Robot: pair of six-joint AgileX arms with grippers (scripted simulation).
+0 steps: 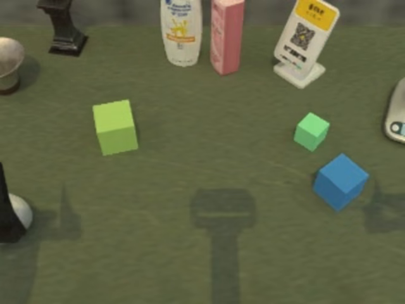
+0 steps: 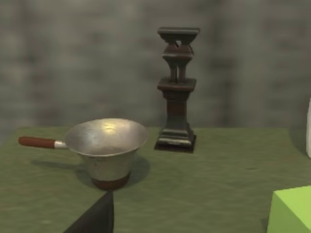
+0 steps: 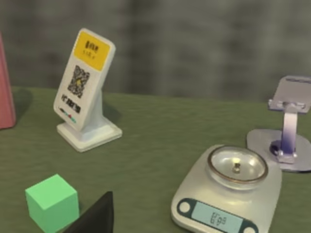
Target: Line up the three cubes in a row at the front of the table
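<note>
The large lime cube [image 1: 115,126] sits left of the table's middle, and its corner also shows in the left wrist view [image 2: 291,211]. On the right side are the small mint cube [image 1: 311,131] and, just in front of it, the medium blue cube [image 1: 340,181]. All three rest apart on the olive table [image 1: 209,158]. My left arm [image 1: 7,212] is parked at the front left edge; a dark tip of its gripper [image 2: 97,217] shows, holding nothing. My right gripper [image 3: 97,216] shows a dark tip beside the mint cube [image 3: 51,201], not touching it.
Along the back stand a dark pedestal [image 1: 62,25], a white bottle [image 1: 181,28], a tall pink box [image 1: 226,35] and a QR sign [image 1: 304,41]. A metal pan [image 1: 7,63] is far left, a kitchen scale [image 3: 228,194] and phone stand [image 3: 289,126] far right.
</note>
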